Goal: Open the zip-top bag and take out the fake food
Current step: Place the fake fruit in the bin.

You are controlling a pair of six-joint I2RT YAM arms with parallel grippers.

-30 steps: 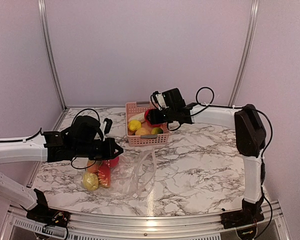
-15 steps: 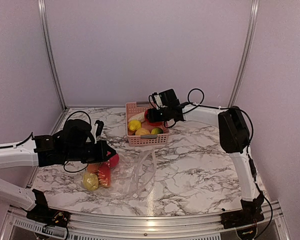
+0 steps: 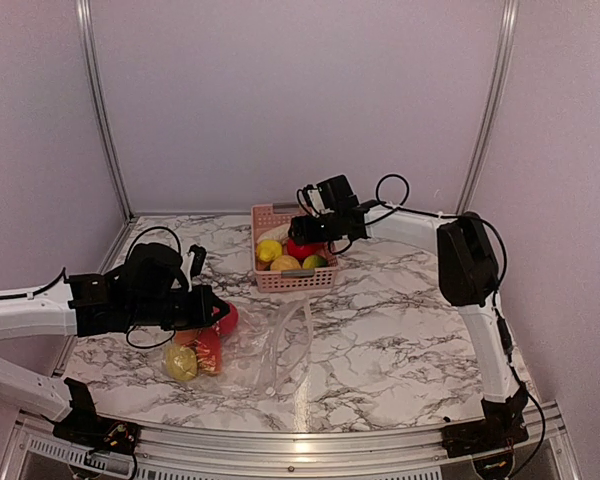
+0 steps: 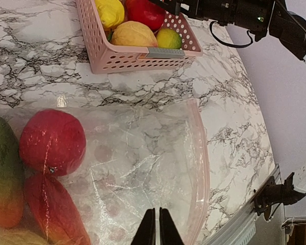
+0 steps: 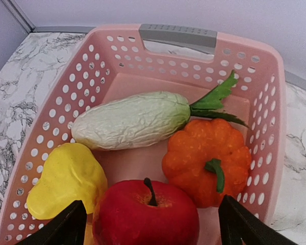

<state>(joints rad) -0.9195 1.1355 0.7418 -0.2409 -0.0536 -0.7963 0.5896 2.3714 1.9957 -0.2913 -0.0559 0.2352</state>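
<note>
Wide-spread right end effector (image 5: 153, 227) straddles red apple (image 5: 145, 214); closed left end effector (image 4: 153, 227) hovers above zip-top bag (image 4: 143, 153).

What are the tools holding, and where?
Left tool is shut above the zip-top bag, holding nothing; right tool is open, holding nothing.

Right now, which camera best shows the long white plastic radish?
Right wrist view: the long white radish lies whole in the pink slotted basket. Top view shows only a pale sliver; left wrist view shows none.

The basket (image 3: 295, 282) sits at the table's (image 3: 410, 330) back edge — fake food (image 3: 270, 250) inside. The zip-top bag (image 3: 270, 352) lies before it, leftward, holding more.
</note>
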